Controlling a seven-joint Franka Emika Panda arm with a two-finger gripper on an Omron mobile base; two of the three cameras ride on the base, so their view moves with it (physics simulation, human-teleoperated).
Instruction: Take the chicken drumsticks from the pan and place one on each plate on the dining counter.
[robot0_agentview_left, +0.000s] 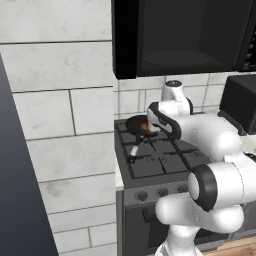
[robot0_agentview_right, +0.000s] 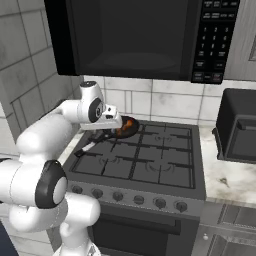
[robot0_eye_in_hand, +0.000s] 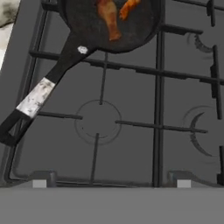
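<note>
Nearest the hand camera: bare stove grate (robot0_eye_in_hand: 131, 127), then pan (robot0_eye_in_hand: 109, 22) at rear-left burner, handle toward the front. Both chicken drumsticks (robot0_eye_in_hand: 114, 16) still lying in pan; none lifted, none plated. End effector (robot0_agentview_right: 116, 120) just above pan, jaws wide, holding nothing. Microwave keypad (robot0_agentview_right: 212, 37) digits legible, smaller markings too small to read.

No legible word or brand is seen; the microwave keypad (robot0_agentview_right: 212, 40) (upper right of the right base view) bears legible digits, and smaller marks too small to be read.
</note>
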